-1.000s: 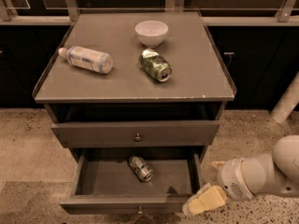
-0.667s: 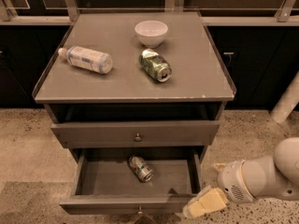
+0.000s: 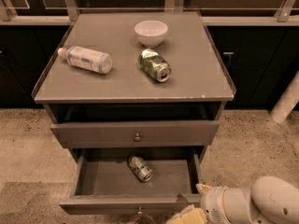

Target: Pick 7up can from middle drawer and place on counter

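At the bottom edge the pale-tipped gripper, its opening impossible to tell, sits beside the front right corner of the open grey wooden middle drawer, where the small green 7up can lies sideways, its long axis running back-left to front-right, below the flat grey counter bearing a dented green can and a white bowl.

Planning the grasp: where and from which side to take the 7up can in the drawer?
Grip the can across its body, mid-length, from above: it lies on its side on the drawer floor, walls around. The gripper is at the drawer's front-right corner.
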Motion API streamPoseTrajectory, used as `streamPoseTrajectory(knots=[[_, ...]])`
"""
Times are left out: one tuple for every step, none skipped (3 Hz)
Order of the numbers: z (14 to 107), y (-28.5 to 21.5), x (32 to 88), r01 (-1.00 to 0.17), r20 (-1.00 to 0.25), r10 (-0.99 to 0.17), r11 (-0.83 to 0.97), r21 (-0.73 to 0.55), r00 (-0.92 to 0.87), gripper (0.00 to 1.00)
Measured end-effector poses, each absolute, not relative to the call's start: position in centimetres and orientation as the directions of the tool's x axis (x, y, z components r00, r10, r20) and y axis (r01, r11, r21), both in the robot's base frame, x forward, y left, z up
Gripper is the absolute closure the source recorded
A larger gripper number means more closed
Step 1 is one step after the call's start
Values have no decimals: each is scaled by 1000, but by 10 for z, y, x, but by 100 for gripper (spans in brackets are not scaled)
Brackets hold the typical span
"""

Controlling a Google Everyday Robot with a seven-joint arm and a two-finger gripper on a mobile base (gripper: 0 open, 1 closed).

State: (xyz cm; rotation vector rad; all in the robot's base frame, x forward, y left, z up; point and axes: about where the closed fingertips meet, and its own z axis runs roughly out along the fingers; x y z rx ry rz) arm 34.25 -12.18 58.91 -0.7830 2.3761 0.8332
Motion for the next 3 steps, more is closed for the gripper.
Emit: streamPoseTrajectory(knots=[[578, -124, 360, -640, -635, -328, 683, 353, -700, 0], [577, -125, 356, -633, -637, -320, 690, 350, -701, 0], [571, -117, 381, -662, -698, -301, 675, 325, -650, 0]])
